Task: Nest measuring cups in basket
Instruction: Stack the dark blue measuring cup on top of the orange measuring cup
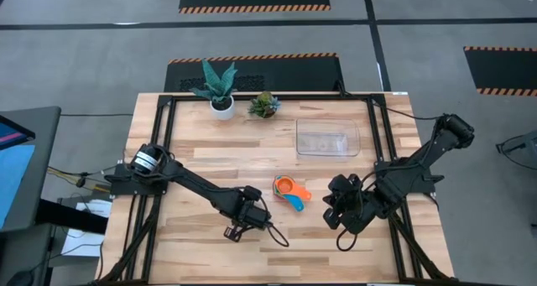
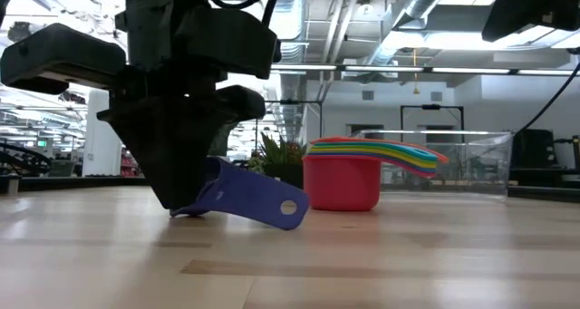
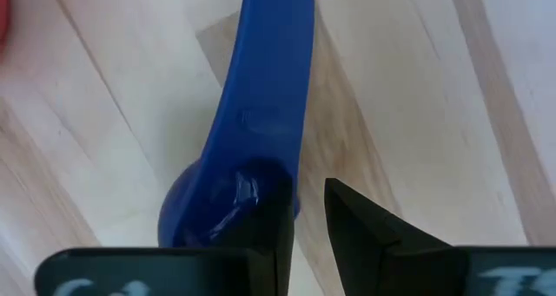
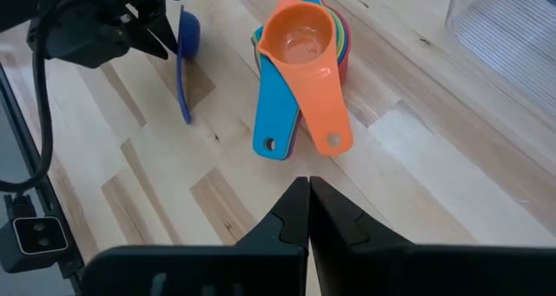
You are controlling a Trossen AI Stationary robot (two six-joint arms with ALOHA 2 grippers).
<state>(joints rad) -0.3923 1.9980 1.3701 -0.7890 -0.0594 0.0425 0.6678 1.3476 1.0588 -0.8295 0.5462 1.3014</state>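
Wooden surface (image 1: pixel 210 173) first – clear basket (image 1: pixel 327 138) up around 1 o'clock, well apart from the action. Stack of nested cups (image 1: pixel 290 190) dead centre, orange on top. Left gripper (image 1: pixel 252 209) part open at the dark blue cup's bowl rim, about 7 o'clock of the stack. Best lifted level, then lowered bowl-first onto the stack. Right gripper (image 4: pixel 308 209) pressed together, parked at 4 o'clock – handles fanned toward it. Two potted plants (image 1: pixel 239 91) at 12, out of the way.

One camera looks straight down on the whole counter (image 1: pixel 277 160); another sits at counter level, close. Both wrist cameras share the stacked cups (image 4: pixel 300 49).
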